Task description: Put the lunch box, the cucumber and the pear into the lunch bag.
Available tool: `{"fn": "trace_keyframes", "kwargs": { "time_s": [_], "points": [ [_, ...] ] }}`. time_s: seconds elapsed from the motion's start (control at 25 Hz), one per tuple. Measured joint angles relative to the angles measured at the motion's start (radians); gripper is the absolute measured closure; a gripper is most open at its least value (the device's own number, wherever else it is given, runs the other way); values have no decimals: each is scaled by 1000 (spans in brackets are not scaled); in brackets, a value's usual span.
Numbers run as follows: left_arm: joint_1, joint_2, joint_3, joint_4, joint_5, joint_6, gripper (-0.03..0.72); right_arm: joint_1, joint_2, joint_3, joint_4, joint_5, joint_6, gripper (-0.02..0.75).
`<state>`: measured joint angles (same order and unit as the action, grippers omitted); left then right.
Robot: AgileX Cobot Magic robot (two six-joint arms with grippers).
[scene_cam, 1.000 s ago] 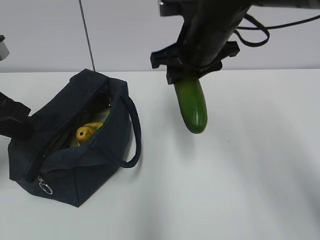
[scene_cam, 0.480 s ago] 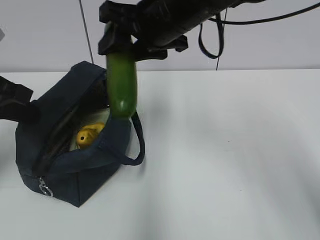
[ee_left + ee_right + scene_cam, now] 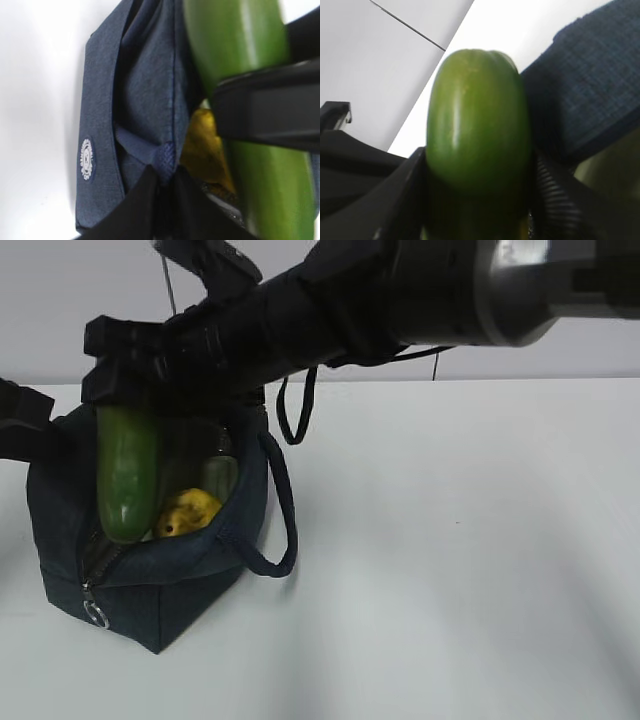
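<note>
The lunch bag (image 3: 170, 590) is matt navy cloth with a visibly woven grain, carrying a small white printed badge (image 3: 86, 159) on one end and a shiny metal ring pull (image 3: 95, 614) at its near corner. The cucumber (image 3: 127, 475) has smooth, glossy green skin — highlights run along it. The pear (image 3: 187, 512) looks yellow and duller, brown-blotched. The table (image 3: 460, 570) is smooth matt white — the right gripper (image 3: 125, 390) matt black, its fingers (image 3: 552, 200) ribbed.
</note>
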<state>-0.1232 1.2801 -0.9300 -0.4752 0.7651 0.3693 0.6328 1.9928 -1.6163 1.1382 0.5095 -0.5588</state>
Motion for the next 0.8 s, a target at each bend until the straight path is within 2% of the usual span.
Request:
{"fn": "trace_keyframes", "kwargs": {
  "time_s": [0.56,0.8],
  "points": [
    [0,-4,2,-17,3,3,681,4,38,2,-85,-71,-31,313],
    [0,-4,2,-17,3,3,681,4,38,2,-88,-73,-49,276]
  ]
}}
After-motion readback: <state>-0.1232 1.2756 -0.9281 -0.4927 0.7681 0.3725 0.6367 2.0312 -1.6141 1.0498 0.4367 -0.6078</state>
